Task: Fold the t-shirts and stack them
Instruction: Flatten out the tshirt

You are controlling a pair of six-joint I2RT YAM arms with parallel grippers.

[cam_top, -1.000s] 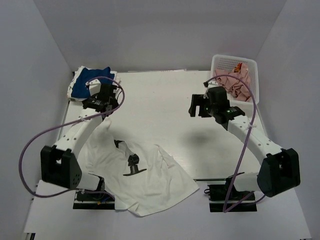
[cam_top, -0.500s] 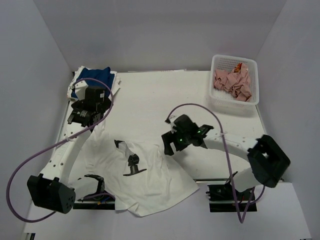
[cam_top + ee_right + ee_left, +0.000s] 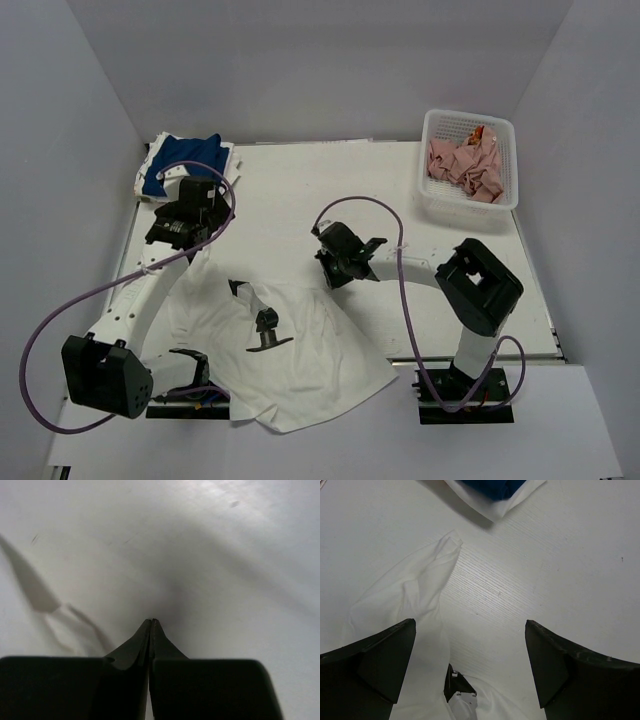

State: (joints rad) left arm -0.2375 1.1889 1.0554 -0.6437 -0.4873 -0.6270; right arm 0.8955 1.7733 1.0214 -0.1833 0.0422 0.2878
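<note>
White plastic mesh basket (image 3: 467,207) at the far right corner of the white table (image 3: 300,190), upright, open at the top. Inside, filling most of it, a crumpled heap of pink cloth (image 3: 462,165) with a small orange patch (image 3: 480,131) near the far rim. Pale grey walls (image 3: 300,60) closing in the table on three sides.

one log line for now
left end effector: open, by white t-shirt sleeve | right end effector: shut, near shirt edge, grip unclear | folded stack: far-left corner
</note>
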